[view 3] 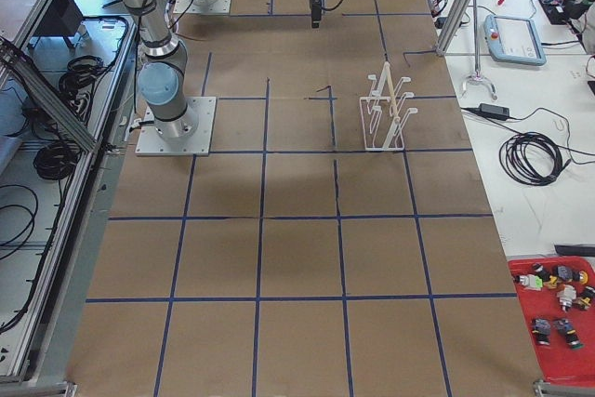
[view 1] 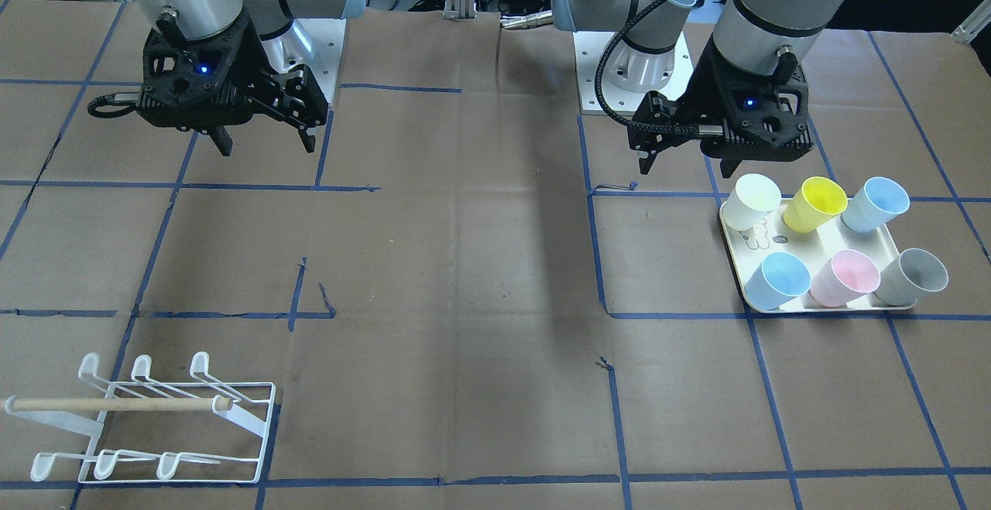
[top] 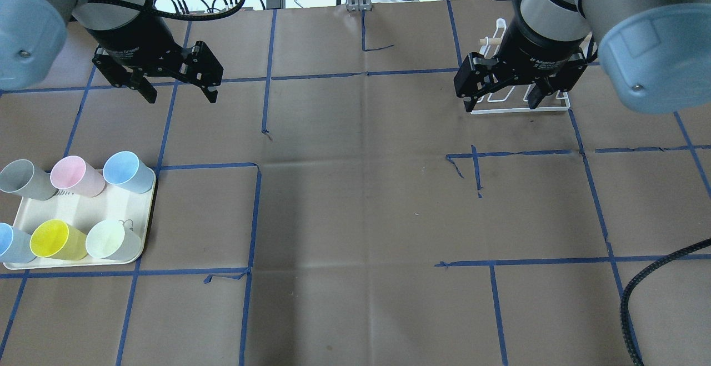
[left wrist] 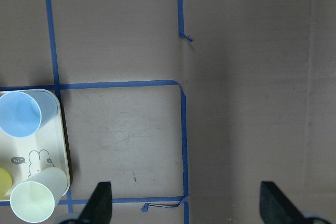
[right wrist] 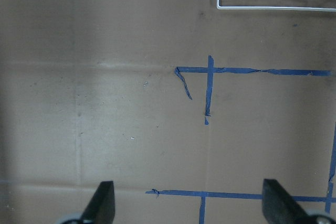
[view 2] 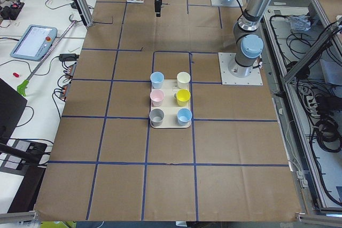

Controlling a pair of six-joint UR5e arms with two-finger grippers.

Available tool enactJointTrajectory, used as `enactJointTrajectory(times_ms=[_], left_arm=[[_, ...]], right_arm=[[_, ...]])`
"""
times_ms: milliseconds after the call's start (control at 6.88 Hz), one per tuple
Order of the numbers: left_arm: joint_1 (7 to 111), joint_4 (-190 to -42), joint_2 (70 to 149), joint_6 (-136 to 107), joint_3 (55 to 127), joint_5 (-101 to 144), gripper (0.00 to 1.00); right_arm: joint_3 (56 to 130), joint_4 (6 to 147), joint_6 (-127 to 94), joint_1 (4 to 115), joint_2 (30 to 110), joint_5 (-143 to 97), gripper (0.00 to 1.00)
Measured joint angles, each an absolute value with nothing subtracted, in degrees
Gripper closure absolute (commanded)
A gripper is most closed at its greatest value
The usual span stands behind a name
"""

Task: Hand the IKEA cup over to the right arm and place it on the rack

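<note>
6 cups point(view 1: 844, 276) on tray point(view 1: 766, 244), rack point(view 1: 116, 404) well apart

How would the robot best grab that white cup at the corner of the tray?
Probably by the rim, from straight above: one finger inside the white cup, one outside on the side away from the yellow cup. It stands upright with its mouth open, and that side is clear. The left end effector is open.
</note>
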State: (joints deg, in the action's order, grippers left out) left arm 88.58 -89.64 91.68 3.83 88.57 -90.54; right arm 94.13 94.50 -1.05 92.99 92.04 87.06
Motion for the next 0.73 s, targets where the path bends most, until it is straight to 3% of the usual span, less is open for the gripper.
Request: enactJointTrajectory(times_ms=[727], left_arm=[[86.24, -89.67, 91.67, 6.02, 88.74, -90.33, 0.00]], right_arm=[[94.13, 94.51, -1.05, 92.99, 92.02, 86.92, 0.00]])
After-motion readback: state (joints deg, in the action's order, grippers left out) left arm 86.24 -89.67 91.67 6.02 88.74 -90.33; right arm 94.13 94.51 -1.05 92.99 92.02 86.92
